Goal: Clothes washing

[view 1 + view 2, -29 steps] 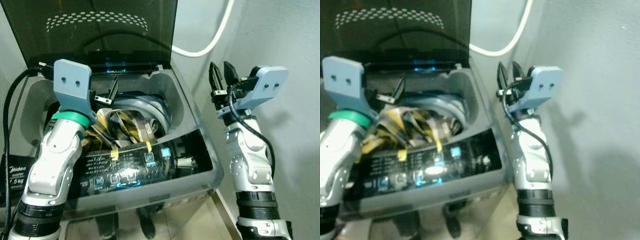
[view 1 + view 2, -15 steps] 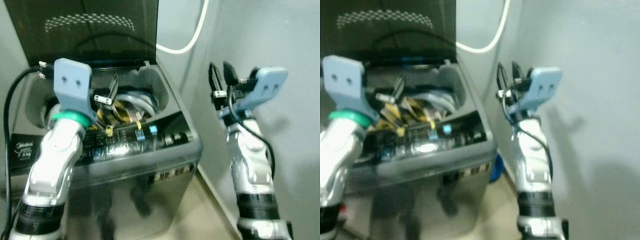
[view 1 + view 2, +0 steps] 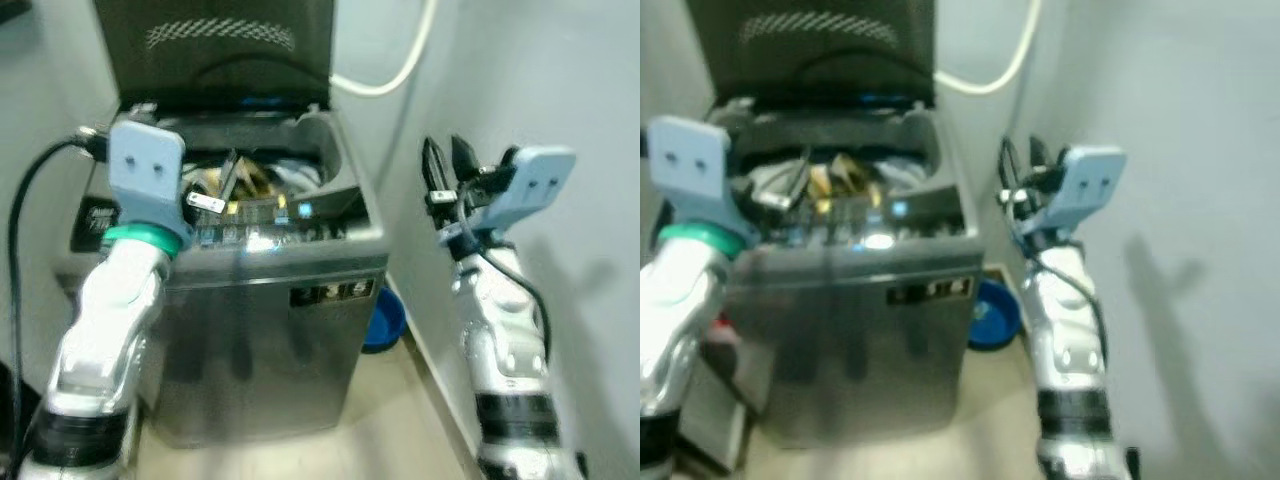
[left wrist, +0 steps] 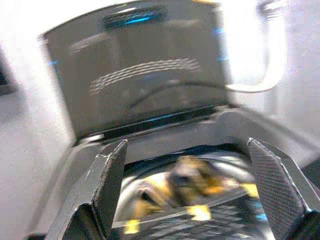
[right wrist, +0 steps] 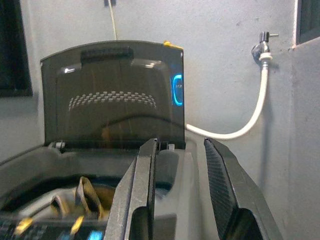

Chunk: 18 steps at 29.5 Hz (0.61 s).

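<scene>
We face one washing machine (image 3: 265, 300) with its one dark lid (image 3: 225, 50) raised. Yellow-and-dark clothes (image 4: 187, 182) lie in its drum. Our left tool (image 3: 225, 185) hovers in front of the drum, fingers spread, empty. Our right tool (image 3: 447, 165), right of the machine, is open and empty. One white hose (image 5: 250, 117) hangs on the far wall; one blue basin (image 3: 385, 322) sits on the floor.

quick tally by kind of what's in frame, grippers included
Washing machine: 1
Raised lid: 1
White hose: 1
Wall tap: 1
Blue basin: 1
Grippers, left gripper and right gripper: 2
Total: 7
</scene>
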Motion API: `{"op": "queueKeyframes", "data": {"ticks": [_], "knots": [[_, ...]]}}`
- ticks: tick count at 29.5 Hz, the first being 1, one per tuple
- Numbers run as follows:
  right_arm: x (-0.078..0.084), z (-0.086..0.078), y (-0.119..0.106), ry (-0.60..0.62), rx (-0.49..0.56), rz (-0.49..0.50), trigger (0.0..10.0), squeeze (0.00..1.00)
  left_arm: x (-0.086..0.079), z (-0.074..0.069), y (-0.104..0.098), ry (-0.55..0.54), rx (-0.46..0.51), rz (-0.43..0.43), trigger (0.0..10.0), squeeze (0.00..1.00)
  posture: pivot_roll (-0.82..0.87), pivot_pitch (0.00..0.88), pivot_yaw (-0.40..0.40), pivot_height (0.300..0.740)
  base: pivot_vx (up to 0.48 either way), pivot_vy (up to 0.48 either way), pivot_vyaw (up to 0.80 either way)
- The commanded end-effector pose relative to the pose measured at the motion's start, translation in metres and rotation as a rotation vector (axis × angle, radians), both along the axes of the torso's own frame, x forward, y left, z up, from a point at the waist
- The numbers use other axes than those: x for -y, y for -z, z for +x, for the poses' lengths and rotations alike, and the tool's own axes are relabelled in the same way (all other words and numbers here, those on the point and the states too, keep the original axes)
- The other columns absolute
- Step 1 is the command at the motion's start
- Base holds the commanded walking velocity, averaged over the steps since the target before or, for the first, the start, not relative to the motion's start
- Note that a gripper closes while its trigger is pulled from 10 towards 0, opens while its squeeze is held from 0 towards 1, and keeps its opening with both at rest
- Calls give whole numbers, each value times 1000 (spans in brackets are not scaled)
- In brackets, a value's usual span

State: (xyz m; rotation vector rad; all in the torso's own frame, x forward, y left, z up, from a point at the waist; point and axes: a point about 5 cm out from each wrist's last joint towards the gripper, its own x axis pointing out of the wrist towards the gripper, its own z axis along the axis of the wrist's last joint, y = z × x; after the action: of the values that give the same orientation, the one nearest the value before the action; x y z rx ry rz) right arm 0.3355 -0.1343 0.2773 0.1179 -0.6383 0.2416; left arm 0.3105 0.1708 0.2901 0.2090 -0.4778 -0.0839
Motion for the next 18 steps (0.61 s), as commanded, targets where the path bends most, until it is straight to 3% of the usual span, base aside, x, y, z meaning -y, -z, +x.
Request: {"op": "queueKeyframes", "data": {"ticks": [1, 13, 16, 18], "knots": [[4, -1, -1, 16, 9, -5, 10000, 0, 1, 0, -1, 1, 4, 10, 10000, 0, 88, 65, -1, 740, 0, 0, 0], [0, 0, 4, 12, -4, -66, 10000, 0, 10, 2, 9, 36, -47, 35, 10000, 0, 85, 64, -3, 740, 0, 0, 716], [-1, 0, 8, 9, -15, -86, 10000, 0, 14, 2, 16, 55, -70, 41, 10000, 0, 82, 61, -3, 740, 0, 0, 788], [-1, 1, 20, 9, -49, -119, 10000, 0, 22, 1, 30, 91, -119, 58, 10000, 0, 78, 59, -6, 740, 0, 0, 788]]}}
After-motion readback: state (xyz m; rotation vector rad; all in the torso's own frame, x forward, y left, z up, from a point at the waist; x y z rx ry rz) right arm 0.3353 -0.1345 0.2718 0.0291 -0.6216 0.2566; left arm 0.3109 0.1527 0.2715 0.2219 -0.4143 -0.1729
